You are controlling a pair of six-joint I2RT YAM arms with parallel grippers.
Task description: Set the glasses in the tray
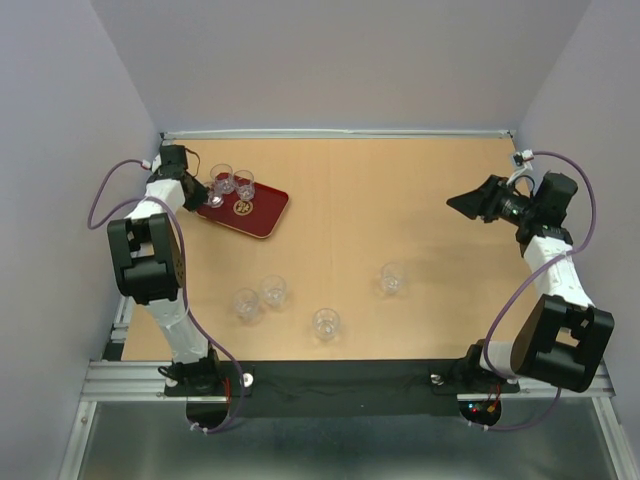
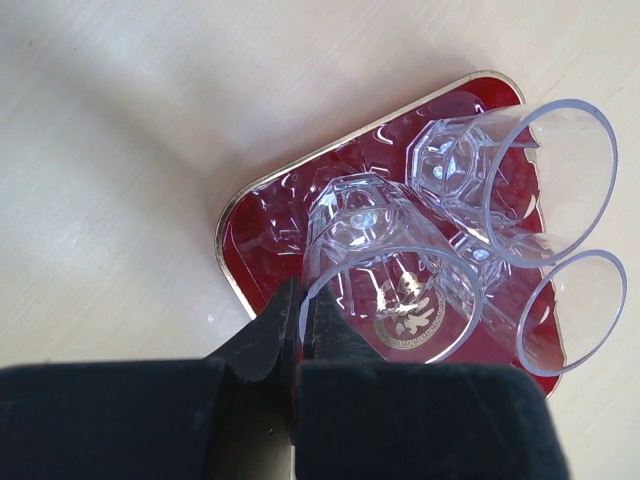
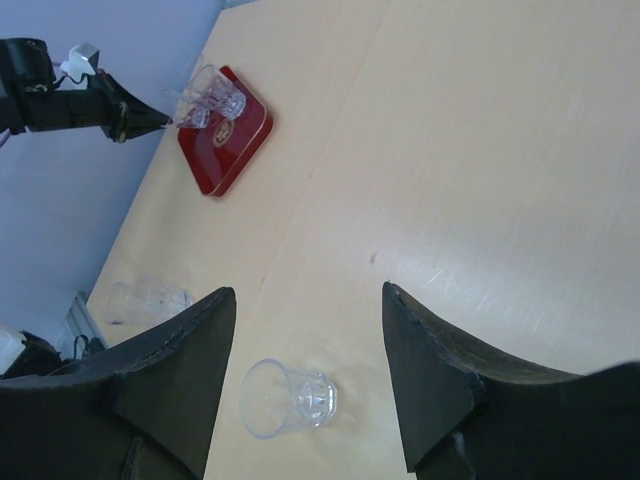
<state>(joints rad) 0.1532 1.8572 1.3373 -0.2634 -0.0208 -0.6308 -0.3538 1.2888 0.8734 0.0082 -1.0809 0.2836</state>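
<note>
On the tray (image 2: 268, 218), left jaws pinch a glass (image 2: 390, 290) rim, two glasses (image 2: 530, 170) crowding beside; right jaws wide, empty

This looks like a robotics lab bench. A bare wooden table (image 1: 400, 200) is boxed in by plain pale walls (image 1: 340, 60). The left arm (image 1: 165, 300) and right arm (image 1: 555, 280) stand on an aluminium rail (image 1: 120, 378).

No text can be read.
</note>
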